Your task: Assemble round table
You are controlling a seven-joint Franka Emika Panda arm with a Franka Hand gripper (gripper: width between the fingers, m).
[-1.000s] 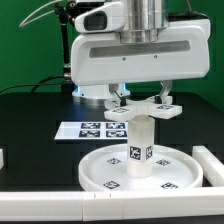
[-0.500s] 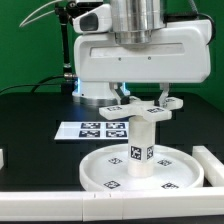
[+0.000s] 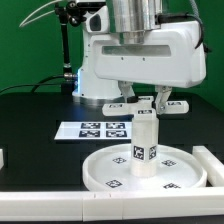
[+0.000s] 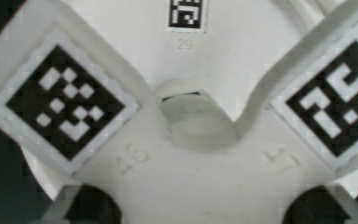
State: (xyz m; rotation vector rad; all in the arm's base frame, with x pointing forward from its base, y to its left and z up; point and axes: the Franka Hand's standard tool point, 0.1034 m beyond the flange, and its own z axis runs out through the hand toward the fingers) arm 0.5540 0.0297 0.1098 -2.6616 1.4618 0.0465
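Clearly, the only print anywhere is black-and-white square tags, with no brand name to be seen. In the wrist view the cross-shaped piece [image 4: 176, 60] fills the picture. One tag sits on each of two splayed arms and a third shows at the edge on the round disc below. Small digits are printed beside the tags, too blurred to read with confidence. In the exterior view the post [image 3: 146, 140] carries tags on its side, the round disc [image 3: 100, 172] has several on its floor, and the marker board [image 3: 95, 128] shows two rows of them.

The arm hangs straight down from above, wrist vertical, with the gripper [image 3: 145, 100] pointing at the table [image 3: 30, 110]. The fingers are closed partway on the hub of the cross-shaped piece [image 3: 174, 104], holding it level. Its arms stick out to either side of the fingers.

Straight under the fingers the post stands upright on the middle of the round disc. The cross-shaped piece sits right over the post's top. I cannot tell whether the two touch. The marker board lies flat beyond the fingers, lower and well apart from them. A white rail [image 3: 212, 165] lies just beside the disc on the exterior view's right.
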